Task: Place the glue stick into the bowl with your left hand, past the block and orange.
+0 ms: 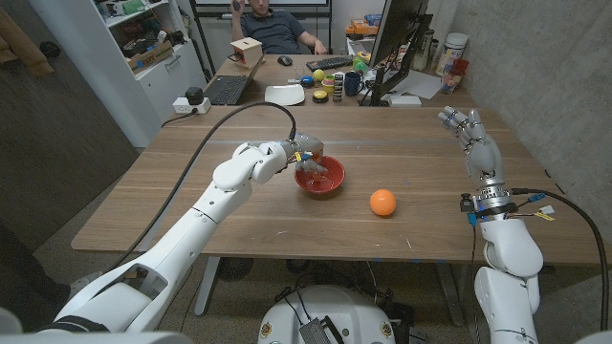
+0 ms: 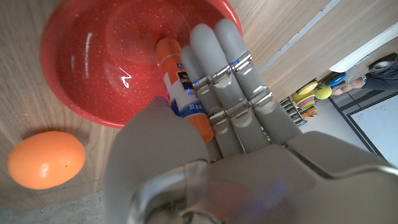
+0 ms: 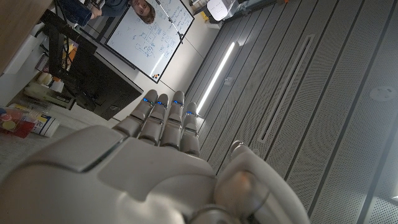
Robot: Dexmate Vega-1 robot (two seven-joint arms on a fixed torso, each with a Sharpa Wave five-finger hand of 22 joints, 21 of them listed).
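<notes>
Wooden tabletop (image 1: pixel 411 162) runs back to a cluttered desk end with a keyboard (image 1: pixel 333 63), a dark monitor (image 1: pixel 397 38) and a seated person (image 1: pixel 273 24). From the head view the left hand (image 1: pixel 304 153) hangs over the far rim of the red bowl (image 1: pixel 320 179), and what it carries is too small to make out; the left wrist view settles it, showing the glue stick (image 2: pixel 183 87) clamped between the straight fingers (image 2: pixel 230 81) and the thumb, its orange cap end pointing down into the speckled red bowl (image 2: pixel 87 68) without clearly touching the bottom. That same close view shows a white and blue label with a dark patch on the stick, but the print is too small to read. Beyond the hand's thumb side, just outside the bowl's rim, lies the orange (image 2: pixel 45 158); in the head view the orange (image 1: pixel 382 202) sits on the table near the bowl, toward the robot's right. Well apart from all this, the right hand (image 1: pixel 470 134) is raised, pointing forward and slightly up, above the table's right edge, fingers straight and close together, holding nothing; the right wrist view looks along its palm (image 3: pixel 155 155) to a whiteboard (image 3: pixel 149 37) covered in writing too faint to read and a grey ribbed ceiling with a strip light (image 3: pixel 217 78).
</notes>
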